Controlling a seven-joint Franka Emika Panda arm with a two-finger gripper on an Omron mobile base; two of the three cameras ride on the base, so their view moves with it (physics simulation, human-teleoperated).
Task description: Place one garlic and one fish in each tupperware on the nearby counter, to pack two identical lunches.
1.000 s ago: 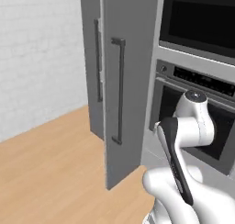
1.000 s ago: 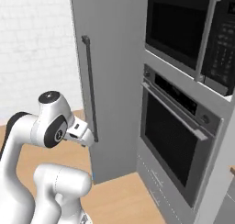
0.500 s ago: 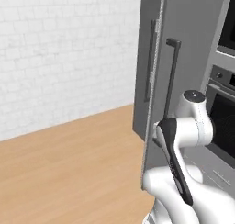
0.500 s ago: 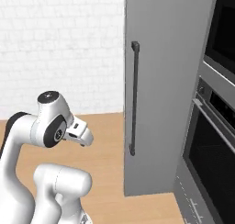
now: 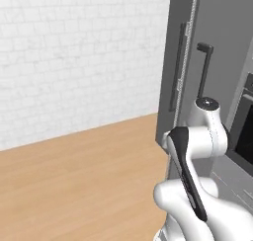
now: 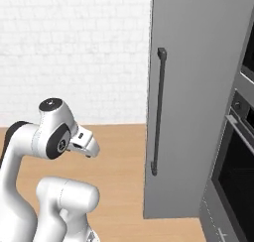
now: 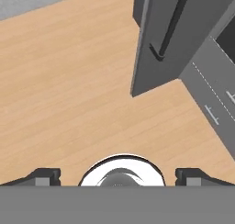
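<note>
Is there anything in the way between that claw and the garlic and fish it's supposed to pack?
These pictures can't settle that: they show no garlic, fish or containers. The gripper is open and empty, pointing down at bare wooden floor. Ahead stand the open grey door of a fridge with a dark handle, and an oven beside it.

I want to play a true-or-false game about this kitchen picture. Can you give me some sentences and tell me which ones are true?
1. The floor is wooden. True.
2. The gripper is carrying a fish. False: its jaws stand wide apart with nothing between them.
3. The open grey fridge door has a dark vertical handle. True.
4. The wall is red brick. False: it is white brick.
5. An oven sits beside the fridge. True.
</note>
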